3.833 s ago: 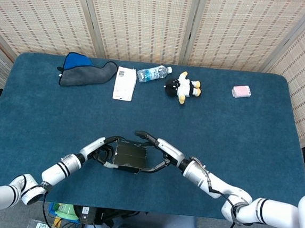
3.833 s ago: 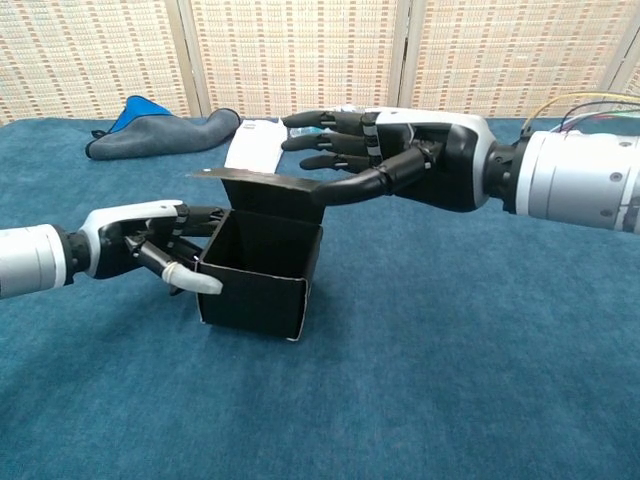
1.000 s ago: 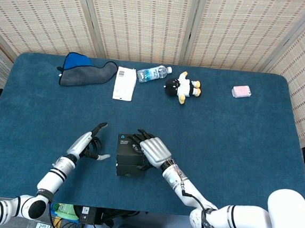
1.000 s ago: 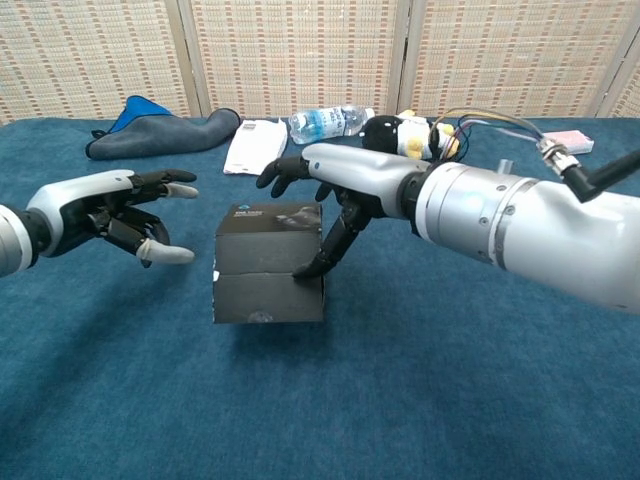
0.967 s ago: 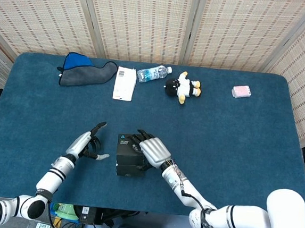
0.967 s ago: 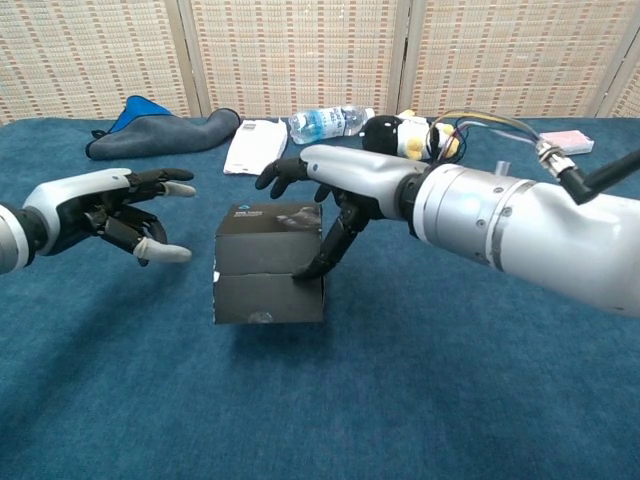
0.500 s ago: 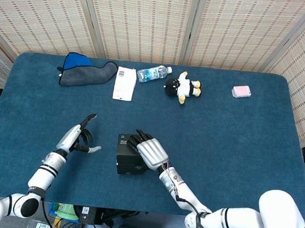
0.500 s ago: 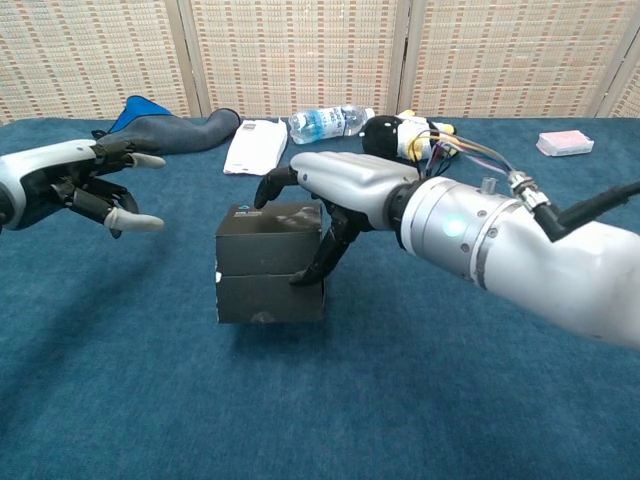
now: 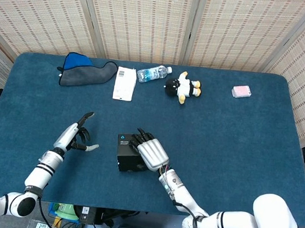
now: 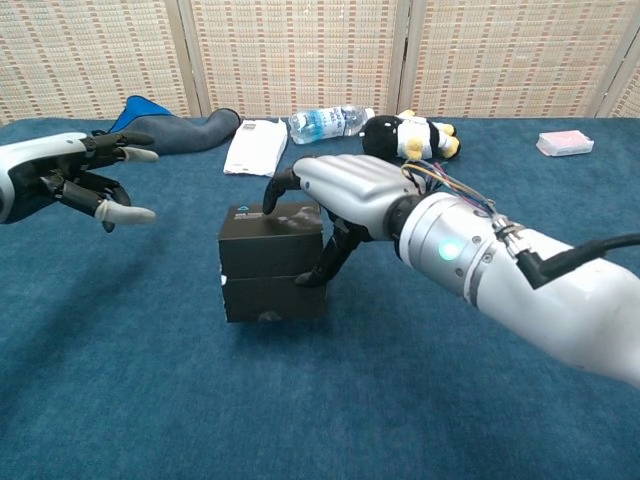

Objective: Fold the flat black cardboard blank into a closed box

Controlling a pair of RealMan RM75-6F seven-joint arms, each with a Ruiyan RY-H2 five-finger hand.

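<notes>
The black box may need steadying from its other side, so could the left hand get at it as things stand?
Probably yes. The left hand is open, holds nothing and hangs off to the side of the black box, with only bare table between them. The right hand rests on the box's top and opposite side.

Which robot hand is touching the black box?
The right robot hand: it rests on top of the black box. The left robot hand hangs open, away from it.

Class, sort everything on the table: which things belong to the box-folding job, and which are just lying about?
Part of the job:
black box, lid down
right robot hand, resting on the box
left robot hand, open, apart from it

Just lying about:
grey and blue cloth
white packet
water bottle
plush toy
pink item
</notes>
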